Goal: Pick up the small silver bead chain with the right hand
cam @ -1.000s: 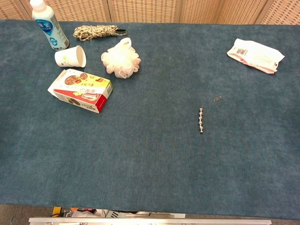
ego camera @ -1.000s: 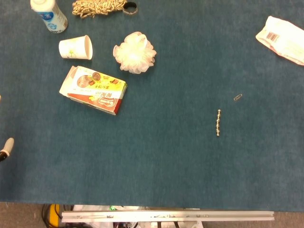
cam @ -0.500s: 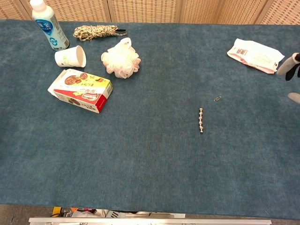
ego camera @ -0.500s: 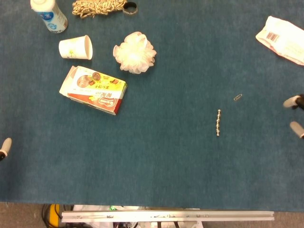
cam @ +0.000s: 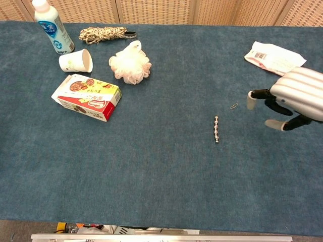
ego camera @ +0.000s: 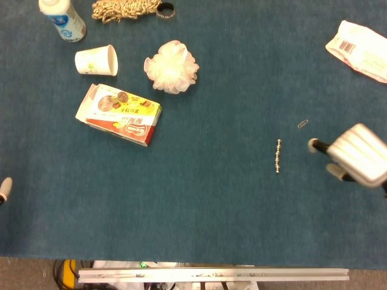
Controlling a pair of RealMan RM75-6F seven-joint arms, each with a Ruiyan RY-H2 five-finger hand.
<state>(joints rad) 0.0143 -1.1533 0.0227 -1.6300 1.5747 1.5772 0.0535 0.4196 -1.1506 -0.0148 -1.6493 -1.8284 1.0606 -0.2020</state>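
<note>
Silver bead chain (ego camera: pixel 278 156) lies straight, seemingly flat.

Robot hand (cam: pixel 295 98), ribbed silver shell, black fingers, pale grey fingertips (ego camera: pixel 312 144)

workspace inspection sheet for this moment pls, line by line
surface: blue cloth table, flat.
job's things: bead chain lying straight on the cloth, untouched.
clutter: paper clip near the chain; packet far right; snack box, cup, pouf, bottle, rope at left.
hands: right hand beside the chain, fingers apart, holding nothing; left hand only a tip at the edge.
cables: black ones at bottom left, beyond the table's front edge.
surroundings: wicker panels behind; metal rail at front.
</note>
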